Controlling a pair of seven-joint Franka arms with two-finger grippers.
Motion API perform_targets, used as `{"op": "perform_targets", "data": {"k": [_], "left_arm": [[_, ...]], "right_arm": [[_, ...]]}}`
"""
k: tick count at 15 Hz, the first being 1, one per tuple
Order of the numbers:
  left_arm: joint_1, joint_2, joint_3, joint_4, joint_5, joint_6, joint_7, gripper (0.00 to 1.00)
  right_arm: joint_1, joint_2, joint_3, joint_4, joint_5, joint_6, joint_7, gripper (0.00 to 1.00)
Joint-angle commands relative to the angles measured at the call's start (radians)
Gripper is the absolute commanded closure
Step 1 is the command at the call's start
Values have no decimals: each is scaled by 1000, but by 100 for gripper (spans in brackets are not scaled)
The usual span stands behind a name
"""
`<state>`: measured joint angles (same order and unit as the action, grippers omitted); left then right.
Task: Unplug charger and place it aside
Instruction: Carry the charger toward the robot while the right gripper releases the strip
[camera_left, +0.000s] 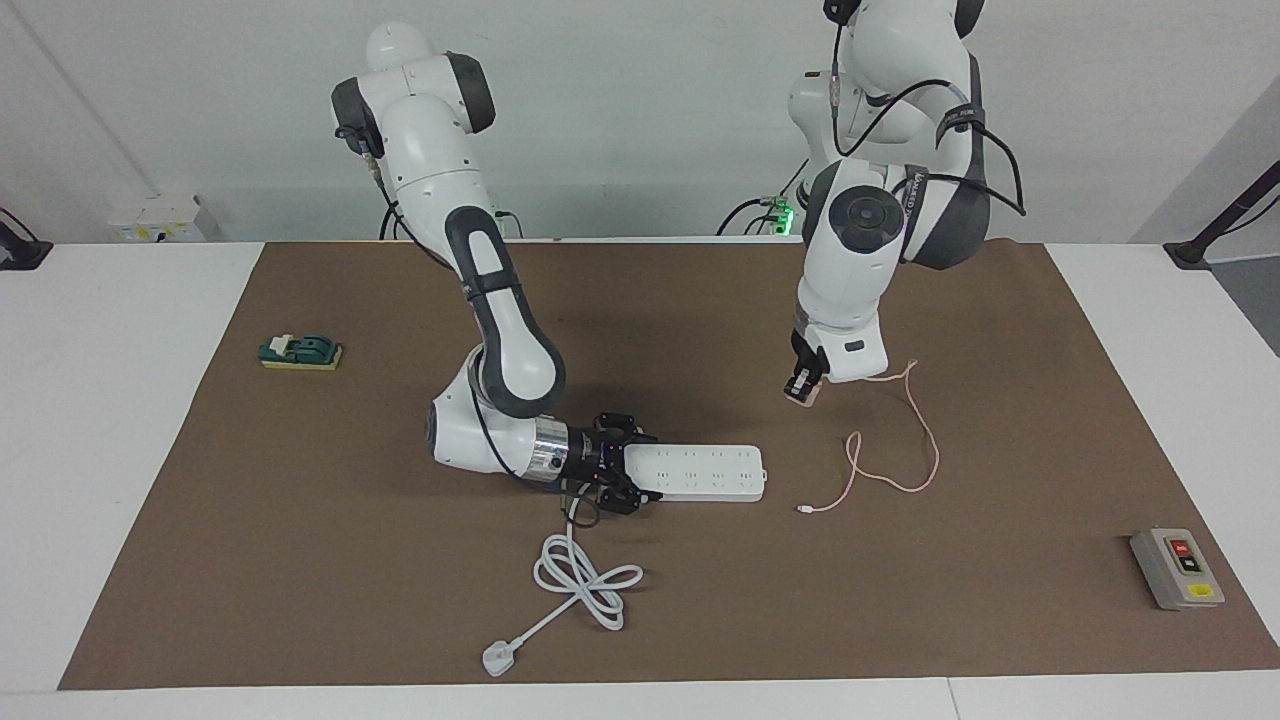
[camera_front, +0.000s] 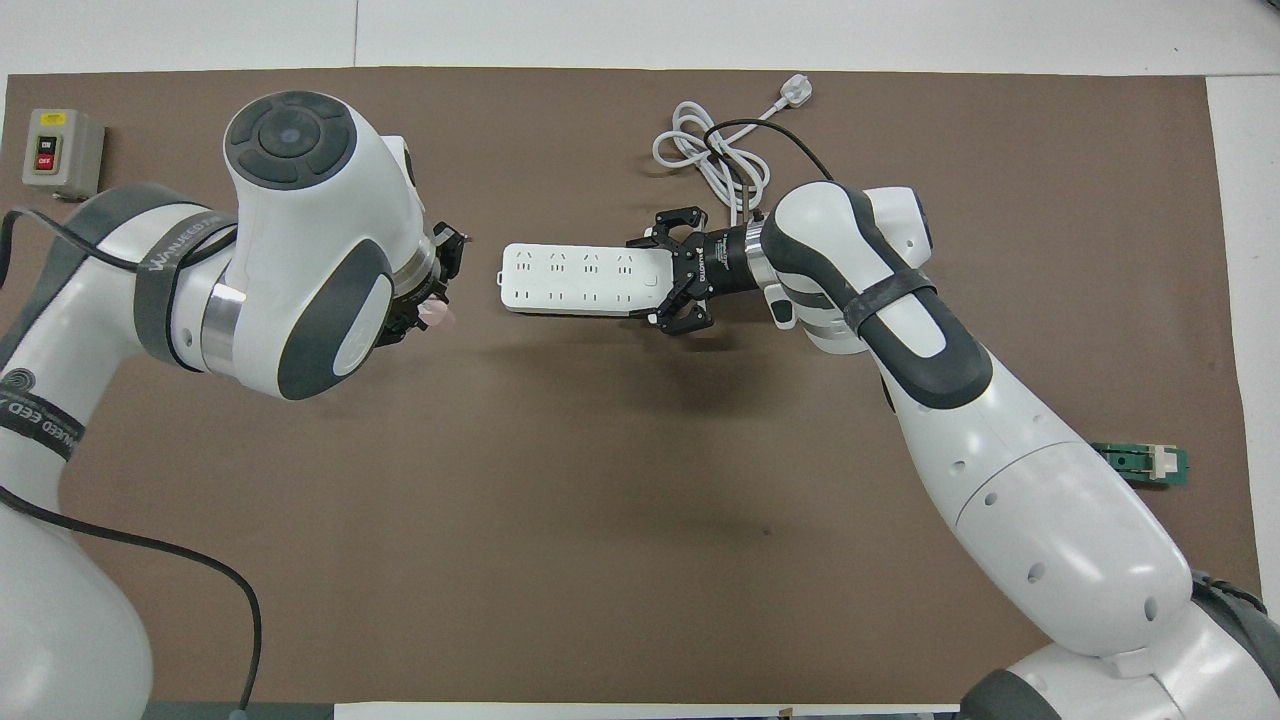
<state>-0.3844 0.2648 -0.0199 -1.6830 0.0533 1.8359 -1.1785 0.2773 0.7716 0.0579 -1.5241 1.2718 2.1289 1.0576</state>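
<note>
Nearest the robots, a green block (camera_left: 301, 351) is seen lying on the brown mat (camera_left: 300, 560) toward the right arm's end of the table. Over the mat toward the left arm's end, clear of the surface, the left gripper (camera_left: 800, 385) is held pinched tight on the charger (camera_left: 804, 396), whose pink cube is gripped between the fingertips and is out of its socket. From that cube the thin pink cable (camera_left: 905, 440) is draped down onto the mat, where it is laid in loose curves and ended by a tiny connector. Farther out, the white power strip (camera_left: 705, 473) is laid flat near the table's middle, and its end toward the right arm is clasped by the right gripper (camera_left: 625, 478), which is lowered to the mat with its fingers set on either side of the strip. Farther still, the strip's thick white cord (camera_left: 580, 580) is coiled, with its white plug (camera_left: 497, 658) at the end. A grey switch box (camera_left: 1177, 568) is set toward the left arm's end.
</note>
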Motion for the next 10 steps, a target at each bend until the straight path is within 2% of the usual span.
{"op": "perform_targets", "data": {"k": [1,2,4,6,10], "left_arm": [[34,-81,-3,-113,-3,5,260,100],[54,-84,-5,-121,-3,8,351,100],[94,-84,-6,-129,-4,54,503,100],[102,-98,-8,-185,-21,136,617,100],[53,-196,-9,-430,-29,359,700,100]], "right_arm": [[8,55,-1,15,-42,74,4,27],[9,49,-1,15,-42,75,10,0],[5,35,-4,15,-46,63,21,0],[2,23,-3,15,-64,62,36,0],[-3,-11,-4,15,-87,30,88,0]]}}
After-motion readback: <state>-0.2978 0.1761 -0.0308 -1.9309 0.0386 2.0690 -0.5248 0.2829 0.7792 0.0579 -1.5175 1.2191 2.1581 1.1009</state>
